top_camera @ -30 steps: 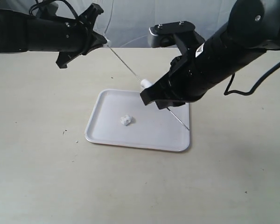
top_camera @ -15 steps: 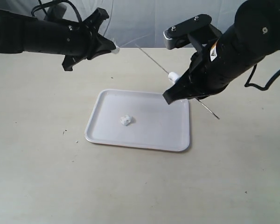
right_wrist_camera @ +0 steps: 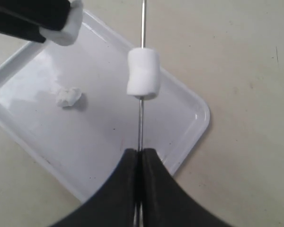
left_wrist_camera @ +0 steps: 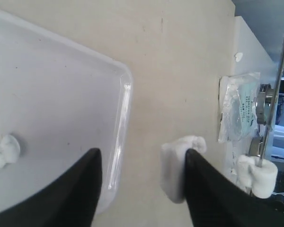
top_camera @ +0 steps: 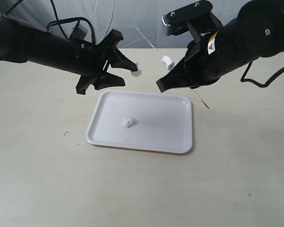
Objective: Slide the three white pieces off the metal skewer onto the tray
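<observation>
The white tray (top_camera: 156,130) lies mid-table with one white piece (top_camera: 127,122) on it. My left gripper (top_camera: 129,76) hovers over the tray's far left edge, open; a second white piece (left_wrist_camera: 174,168) clings to one finger's inner face, clear of the other finger (left_wrist_camera: 87,175). My right gripper (right_wrist_camera: 141,156) is shut on the metal skewer (right_wrist_camera: 140,123), held up at a slant above the tray's far right corner. The third white piece (right_wrist_camera: 143,72) is still threaded on the skewer, a little beyond the jaws. In the exterior view that piece (top_camera: 168,61) sits just right of my left gripper.
A clear plastic packet (left_wrist_camera: 236,109) lies near the table's far edge. The right arm's bulk (top_camera: 227,47) hangs over the table right of the tray. Bare beige tabletop (top_camera: 132,189) lies in front of the tray.
My left gripper has opened and dropped toward the tray's far edge, the pulled-off piece now stuck to one finger. My right gripper has lifted the skewer up and back.
</observation>
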### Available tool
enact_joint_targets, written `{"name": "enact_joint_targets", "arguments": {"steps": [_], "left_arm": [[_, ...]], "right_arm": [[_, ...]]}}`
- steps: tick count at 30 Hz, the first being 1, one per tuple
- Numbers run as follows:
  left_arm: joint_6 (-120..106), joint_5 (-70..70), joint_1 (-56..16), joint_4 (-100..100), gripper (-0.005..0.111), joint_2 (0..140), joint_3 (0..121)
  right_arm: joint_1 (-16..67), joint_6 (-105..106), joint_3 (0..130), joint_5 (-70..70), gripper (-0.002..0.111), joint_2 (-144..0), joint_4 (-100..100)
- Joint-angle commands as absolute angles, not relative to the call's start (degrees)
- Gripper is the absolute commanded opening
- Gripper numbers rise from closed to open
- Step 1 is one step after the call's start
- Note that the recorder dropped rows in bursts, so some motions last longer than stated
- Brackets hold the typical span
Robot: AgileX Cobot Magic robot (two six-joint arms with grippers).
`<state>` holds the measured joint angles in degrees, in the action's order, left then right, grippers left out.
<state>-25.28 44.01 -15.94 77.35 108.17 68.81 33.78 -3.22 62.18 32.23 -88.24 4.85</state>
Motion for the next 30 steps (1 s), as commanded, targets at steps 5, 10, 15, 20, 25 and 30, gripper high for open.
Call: {"name": "enact_joint_targets", "arguments": {"steps": [5, 10, 15, 20, 25, 30], "left_arm": [[-22.5, 39.3, -16.7, 69.8, 0.055, 108.9, 69.0], [-23.2, 41.5, -16.7, 71.7, 0.055, 108.9, 69.0], [-29.0, 43.3, -16.7, 77.7, 0.055, 108.9, 69.0], [-29.7, 42.0, -16.7, 78.7, 0.055, 108.9, 69.0], [-29.7, 39.9, -16.7, 78.8, 0.055, 108.9, 69.0], [-30.3, 39.7, -16.7, 78.6, 0.055, 108.9, 69.0]], "right_arm": [[33.7, -3.5, 62.1, 30.7, -0.001, -87.8, 5.3], [33.7, -3.4, 62.1, 27.8, -0.001, -89.7, 2.0], [33.7, 0.0, 62.1, 27.0, -0.001, -93.8, -5.3], [33.7, 6.2, 62.1, 26.3, -0.001, -96.0, -14.3], [33.9, 12.2, 62.1, 25.7, -0.001, -96.0, -20.7], [35.2, 12.2, 62.1, 25.8, -0.001, -96.0, -20.7]]}}
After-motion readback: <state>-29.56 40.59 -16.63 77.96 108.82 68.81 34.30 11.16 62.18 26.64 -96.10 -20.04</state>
